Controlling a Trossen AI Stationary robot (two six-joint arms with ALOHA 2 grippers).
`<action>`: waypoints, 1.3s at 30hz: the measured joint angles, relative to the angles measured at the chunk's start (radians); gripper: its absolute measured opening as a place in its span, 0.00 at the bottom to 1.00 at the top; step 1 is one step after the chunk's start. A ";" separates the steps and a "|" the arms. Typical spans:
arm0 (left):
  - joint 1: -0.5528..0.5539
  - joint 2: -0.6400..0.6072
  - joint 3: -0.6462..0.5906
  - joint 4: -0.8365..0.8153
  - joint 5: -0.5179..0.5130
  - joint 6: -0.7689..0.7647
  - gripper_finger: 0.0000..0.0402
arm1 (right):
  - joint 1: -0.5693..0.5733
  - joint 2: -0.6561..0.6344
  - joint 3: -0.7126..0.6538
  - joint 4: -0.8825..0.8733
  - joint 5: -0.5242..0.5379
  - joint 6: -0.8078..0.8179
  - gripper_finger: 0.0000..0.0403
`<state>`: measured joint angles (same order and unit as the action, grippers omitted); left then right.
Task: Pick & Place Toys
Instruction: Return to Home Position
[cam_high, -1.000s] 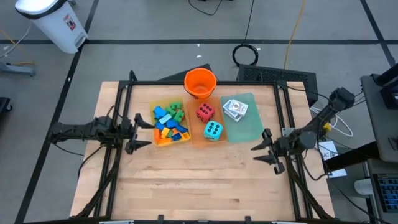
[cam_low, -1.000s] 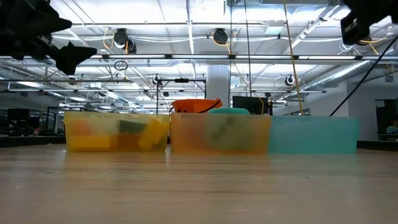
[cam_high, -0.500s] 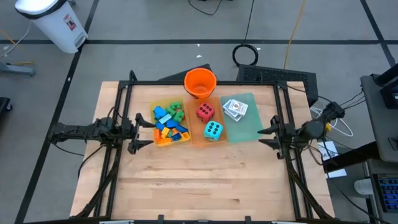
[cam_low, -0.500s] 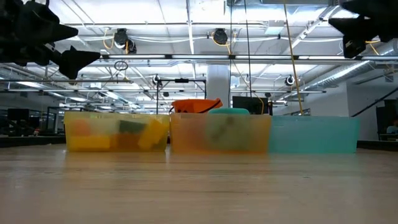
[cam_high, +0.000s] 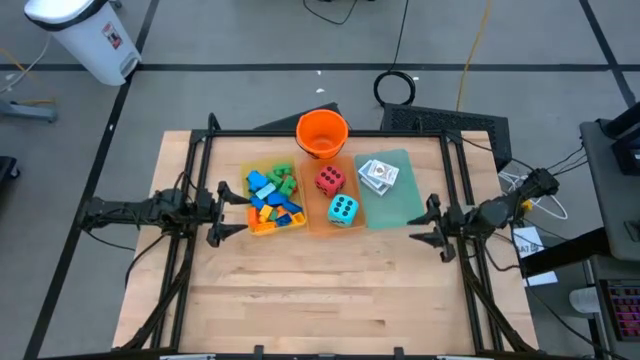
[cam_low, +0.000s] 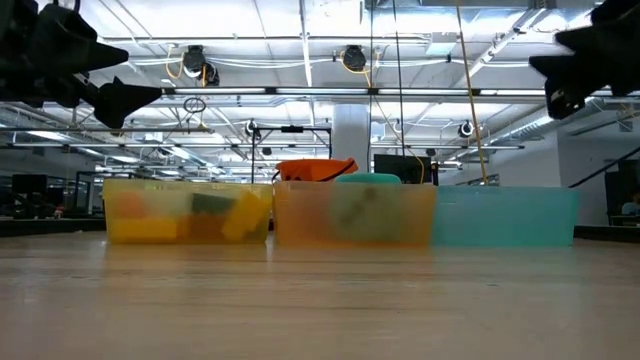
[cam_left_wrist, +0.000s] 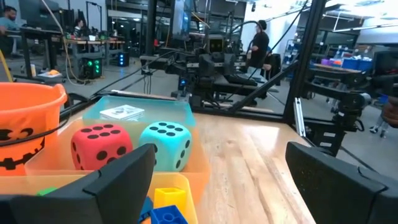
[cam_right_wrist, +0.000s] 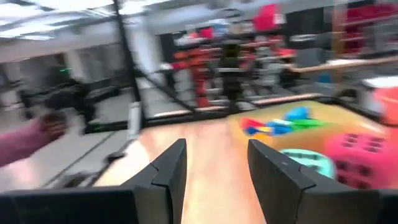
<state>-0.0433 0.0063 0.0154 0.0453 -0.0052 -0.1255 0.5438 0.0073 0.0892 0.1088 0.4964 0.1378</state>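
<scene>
Several coloured bricks lie in the yellow tray. In the orange tray sit a red die and a teal die. White card packs lie on the green tray. My left gripper hovers open and level at the yellow tray's left side; its wrist view shows the dice. My right gripper hovers open to the right of the green tray and points at the trays, with nothing between its fingers.
An orange bucket stands at the table's far edge behind the trays. The black frame rails run along the left and right sides. Bare wood spreads over the near half. A person's sleeve shows beyond the table.
My right gripper has sunk and shifted a little toward the table's far edge while its arm folded back toward the right side. It now points more squarely at the trays. Its fingers stay apart.
</scene>
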 joint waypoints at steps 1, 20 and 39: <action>0.000 0.000 0.000 -0.005 0.000 0.000 0.91 | -0.008 -0.001 -0.012 0.010 -0.050 -0.011 0.35; 0.000 0.000 0.000 -0.004 -0.001 -0.008 0.91 | -0.053 0.000 -0.073 0.000 -0.160 -0.027 0.35; 0.000 0.000 0.000 -0.004 -0.001 -0.013 0.91 | -0.053 0.000 -0.074 -0.001 -0.159 -0.027 0.35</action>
<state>-0.0433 0.0063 0.0154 0.0414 -0.0059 -0.1385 0.4904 0.0071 0.0151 0.1081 0.3374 0.1112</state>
